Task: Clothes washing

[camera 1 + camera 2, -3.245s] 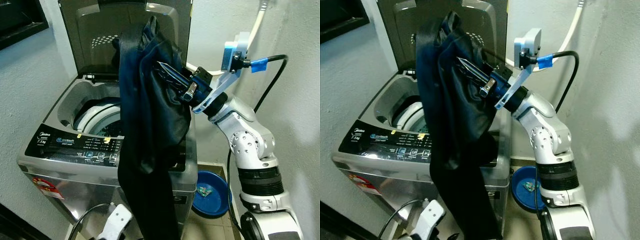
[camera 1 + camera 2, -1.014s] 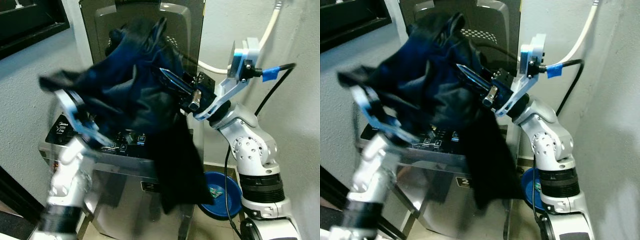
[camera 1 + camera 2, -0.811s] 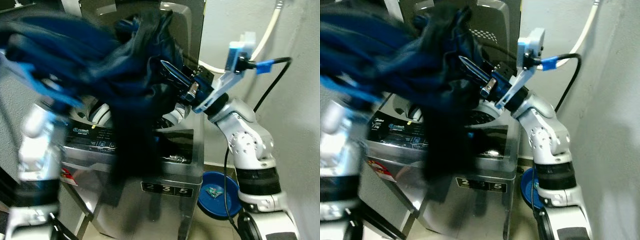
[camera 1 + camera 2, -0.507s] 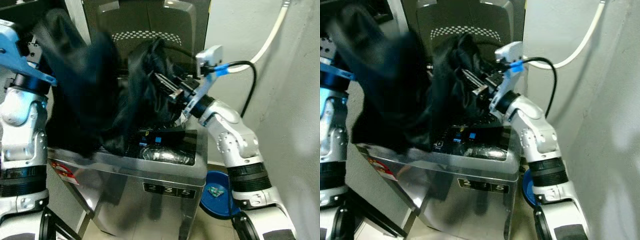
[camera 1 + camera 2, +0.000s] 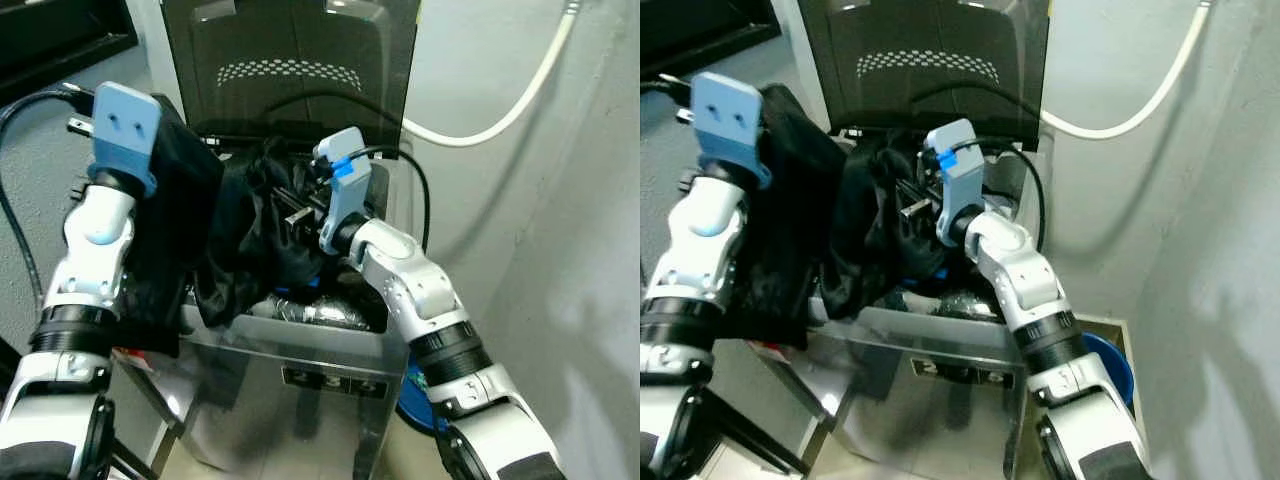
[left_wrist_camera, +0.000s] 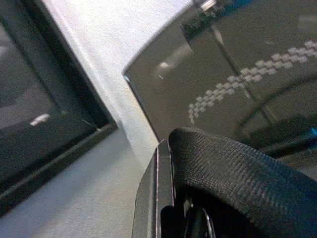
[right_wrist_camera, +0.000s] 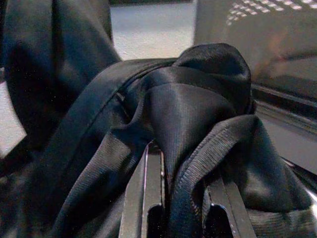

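A dark navy garment (image 5: 232, 236) is bunched over the open top of the silver washing machine (image 5: 330, 385), and part of it hangs down the machine's left side (image 5: 150, 285). My right gripper (image 5: 286, 207) reaches over the tub opening. In the right wrist view its fingers (image 7: 148, 193) are shut on a fold of the garment (image 7: 188, 114). My left arm holds the other end up at the machine's left edge, under its blue wrist camera (image 5: 125, 125). In the left wrist view, my left gripper (image 6: 181, 218) is shut on a black band of the cloth (image 6: 237, 176).
The machine's dark lid (image 5: 290, 60) stands upright behind the tub. A white hose (image 5: 500, 110) runs along the wall at right. A blue basin (image 5: 1112, 368) sits on the floor right of the machine. A dark window frame (image 5: 60, 40) is at upper left.
My right arm has come down and my left arm has risen, and the garment now lies lower over the tub opening. The right gripper has moved left and down over the machine. The camera has shifted slightly too.
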`<state>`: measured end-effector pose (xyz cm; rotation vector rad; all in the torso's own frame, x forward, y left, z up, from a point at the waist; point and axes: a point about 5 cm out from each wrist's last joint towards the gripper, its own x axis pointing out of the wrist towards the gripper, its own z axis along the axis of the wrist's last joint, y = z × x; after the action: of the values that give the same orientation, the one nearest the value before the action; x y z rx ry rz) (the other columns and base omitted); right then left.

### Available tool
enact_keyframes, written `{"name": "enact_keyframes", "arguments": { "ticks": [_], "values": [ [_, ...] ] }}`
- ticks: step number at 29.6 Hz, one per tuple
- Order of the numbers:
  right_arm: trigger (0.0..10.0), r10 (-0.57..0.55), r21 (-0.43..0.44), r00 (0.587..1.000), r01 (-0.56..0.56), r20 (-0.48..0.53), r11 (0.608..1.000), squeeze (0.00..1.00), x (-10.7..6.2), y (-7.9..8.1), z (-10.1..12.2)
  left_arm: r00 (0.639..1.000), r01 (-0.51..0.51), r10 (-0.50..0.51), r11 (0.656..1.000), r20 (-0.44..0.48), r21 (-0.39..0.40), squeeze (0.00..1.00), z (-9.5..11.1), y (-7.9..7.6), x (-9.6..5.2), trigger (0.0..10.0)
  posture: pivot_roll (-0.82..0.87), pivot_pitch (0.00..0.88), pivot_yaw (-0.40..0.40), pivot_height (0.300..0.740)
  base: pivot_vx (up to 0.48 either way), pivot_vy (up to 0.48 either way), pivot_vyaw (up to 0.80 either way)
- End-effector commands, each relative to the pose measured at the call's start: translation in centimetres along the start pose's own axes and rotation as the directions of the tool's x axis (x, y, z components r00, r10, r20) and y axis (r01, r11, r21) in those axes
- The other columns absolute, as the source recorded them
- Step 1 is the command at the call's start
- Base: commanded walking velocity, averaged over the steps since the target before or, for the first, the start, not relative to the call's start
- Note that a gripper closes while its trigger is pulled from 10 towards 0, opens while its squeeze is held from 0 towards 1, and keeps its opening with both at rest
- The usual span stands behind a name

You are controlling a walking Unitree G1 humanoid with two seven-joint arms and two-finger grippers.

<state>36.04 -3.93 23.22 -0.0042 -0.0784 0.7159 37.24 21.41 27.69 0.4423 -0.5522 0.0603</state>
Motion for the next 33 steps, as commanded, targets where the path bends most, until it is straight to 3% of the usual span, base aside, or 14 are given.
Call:
{"name": "enact_keyframes", "arguments": {
  "ticks": [1, 3, 4, 5, 6, 13, 18, 23, 24, 25, 26, 27, 33],
  "values": [
    [10.0, -0.019, -0.024, 0.999, 0.018, -0.036, 1.0, 0.0, 0.5, 0.3, -0.1, 0.999, 0.053, -0.053, 0.999, -0.003, -0.011, 0.0, 0.0, -1.2, 0.4, 1.7, 0.04, 0.0, 0.014, 0.74, 0.0, 0.0, 0.0],
    [10.0, -0.054, -0.019, 0.996, 0.053, -0.073, 0.998, 0.04, 0.6, 0.1, -0.7, 0.995, 0.101, -0.102, 0.995, -0.012, -0.025, 0.0, -0.2, -2.8, 0.7, 1.8, 0.04, 0.0, 0.014, 0.74, 0.0, 0.0, 0.0],
    [10.0, -0.086, -0.007, 0.992, 0.086, -0.096, 0.996, 0.88, 0.5, -0.2, -1.2, 0.992, 0.126, -0.127, 0.991, -0.015, -0.036, 0.0, -0.3, -3.8, 0.8, 1.9, 0.04, 0.0, 0.016, 0.74, 0.0, 0.0, 0.0],
    [10.0, -0.086, -0.007, 0.992, 0.086, -0.096, 0.996, 0.88, 0.5, -0.2, -1.2, 0.992, 0.126, -0.127, 0.991, -0.015, -0.036, 0.0, -0.3, -3.8, 0.8, 1.9, 0.04, 0.0, 0.016, 0.74, 0.0, 0.0, 0.0],
    [10.0, -0.117, 0.005, 0.986, 0.118, -0.117, 0.993, 1.0, 0.4, -0.5, -1.6, 0.989, 0.145, -0.146, 0.989, -0.018, -0.041, 0.0, -0.3, -4.6, 0.7, 1.8, 0.03, 0.0, 0.017, 0.74, 0.0, 0.0, 0.0],
    [10.0, -0.264, 0.069, 0.955, 0.275, -0.131, 0.959, 1.0, -0.1, -2.1, -2.3, 0.975, 0.217, -0.219, 0.975, -0.037, -0.056, 0.0, -1.1, -7.4, 0.2, 2.2, 0.03, 0.0, 0.024, 0.74, 0.0, 0.0, 0.0],
    [10.0, -0.255, 0.135, 0.964, 0.263, -0.074, 0.955, 1.0, -0.1, -2.4, -1.4, 0.96, 0.272, -0.274, 0.961, -0.054, -0.049, 0.0, -1.9, -8.5, -0.6, 2.2, 0.03, 0.0, 0.027, 0.74, 0.0, 0.0, 0.0],
    [10.0, -0.227, 0.193, 0.974, 0.222, 0.0, 0.956, 1.0, -0.7, -3.3, 0.1, 0.935, 0.336, -0.331, 0.941, -0.125, 0.025, 0.0, -3.8, -8.7, -1.8, 2.3, 0.02, 0.0, 0.035, 0.74, 0.0, 0.0, 0.0],
    [10.0, -0.228, 0.205, 0.974, 0.221, 0.012, 0.954, 0.69, -1.0, -3.7, 0.3, 0.933, 0.339, -0.328, 0.939, -0.146, 0.053, 0.0, -4.2, -8.3, -2.0, 2.2, 0.02, 0.0, 0.037, 0.74, 0.0, 0.0, 0.0],
    [10.0, -0.23, 0.21, 0.973, 0.22, 0.022, 0.952, 0.3, -1.2, -4.0, 0.4, 0.934, 0.331, -0.316, 0.941, -0.167, 0.074, 0.0, -4.7, -7.8, -2.1, 2.1, 0.02, 0.0, 0.041, 0.74, 0.0, 0.0, 0.0],
    [10.0, -0.23, 0.21, 0.973, 0.22, 0.022, 0.952, 0.3, -1.2, -4.0, 0.4, 0.934, 0.331, -0.316, 0.941, -0.167, 0.074, 0.0, -4.7, -7.8, -2.1, 2.1, 0.02, 0.0, 0.041, 0.74, 0.0, 0.0, 0.0],
    [10.0, -0.241, 0.209, 0.97, 0.229, 0.03, 0.951, 0.0, -1.6, -4.6, 0.5, 0.935, 0.32, -0.299, 0.943, -0.191, 0.095, 0.0, -5.1, -7.1, -2.1, 1.9, 0.01, 0.0, 0.045, 0.74, 0.0, 0.0, 0.0],
    [10.0, -0.262, 0.204, 0.964, 0.249, 0.04, 0.947, 0.0, -2.3, -5.4, 0.6, 0.937, 0.303, -0.275, 0.947, -0.213, 0.109, 0.0, -5.4, -6.3, -2.0, 1.6, 0.01, 0.0, 0.05, 0.74, 0.0, 0.0, 0.0]
  ]
}}
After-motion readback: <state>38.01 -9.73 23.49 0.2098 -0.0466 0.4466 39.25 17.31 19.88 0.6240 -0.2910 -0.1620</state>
